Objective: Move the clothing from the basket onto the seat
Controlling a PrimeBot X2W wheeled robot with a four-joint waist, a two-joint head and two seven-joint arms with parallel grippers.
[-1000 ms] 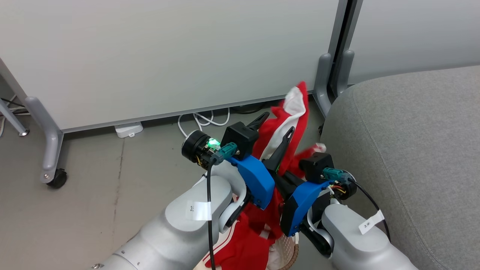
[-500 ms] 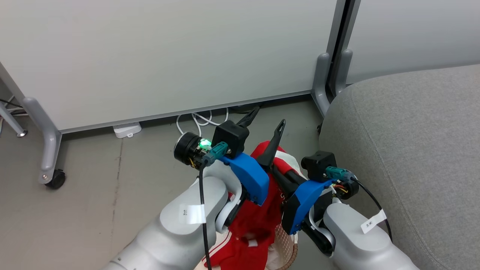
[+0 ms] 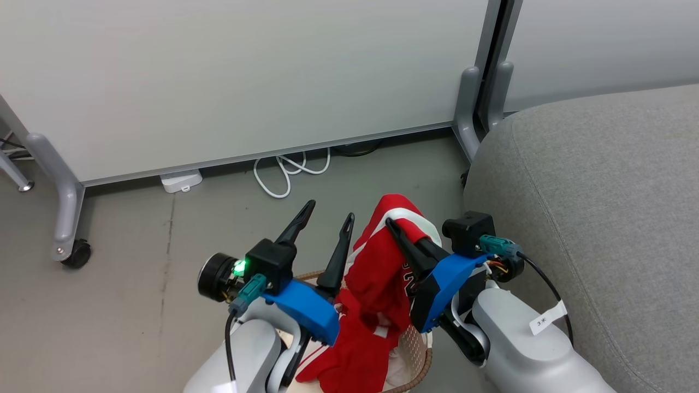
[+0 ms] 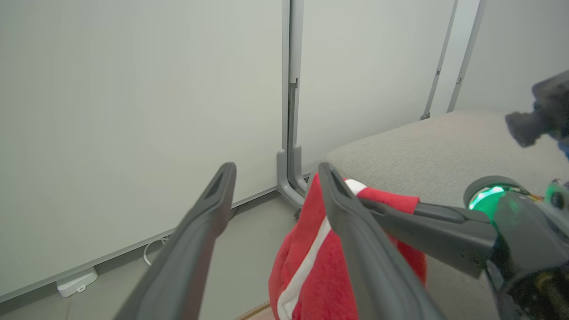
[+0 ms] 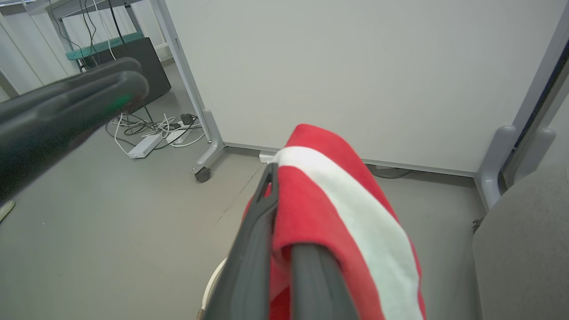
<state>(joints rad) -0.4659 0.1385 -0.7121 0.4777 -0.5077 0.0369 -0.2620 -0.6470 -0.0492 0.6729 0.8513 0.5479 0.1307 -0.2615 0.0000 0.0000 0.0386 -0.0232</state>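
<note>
From the head, the left claw [image 3: 330, 210] hangs with its two fingers spread and bare, over the far-left rim of the basket [image 3: 418, 349] on the floor. The right claw [image 3: 390, 222] is pressed together, pinching the red clothing [image 3: 377, 273]. The clothing is lifted above the basket, with its lower part trailing down into it. The grey seat [image 3: 590, 191] lies just right of the basket.

The left wrist view shows the left claw [image 4: 276, 168] wide apart with nothing between its fingers. The clothing [image 4: 306, 266] hangs just beyond its right finger, draped over the other arm's dark fingers [image 4: 435, 222], with the seat [image 4: 422, 142] behind.

In the right wrist view, the right claw [image 5: 278, 195] clamps a red and white fold of the clothing [image 5: 355, 213], which covers its right finger. The basket [image 5: 213, 280] rim shows below and the seat [image 5: 524, 249] at right.
</note>
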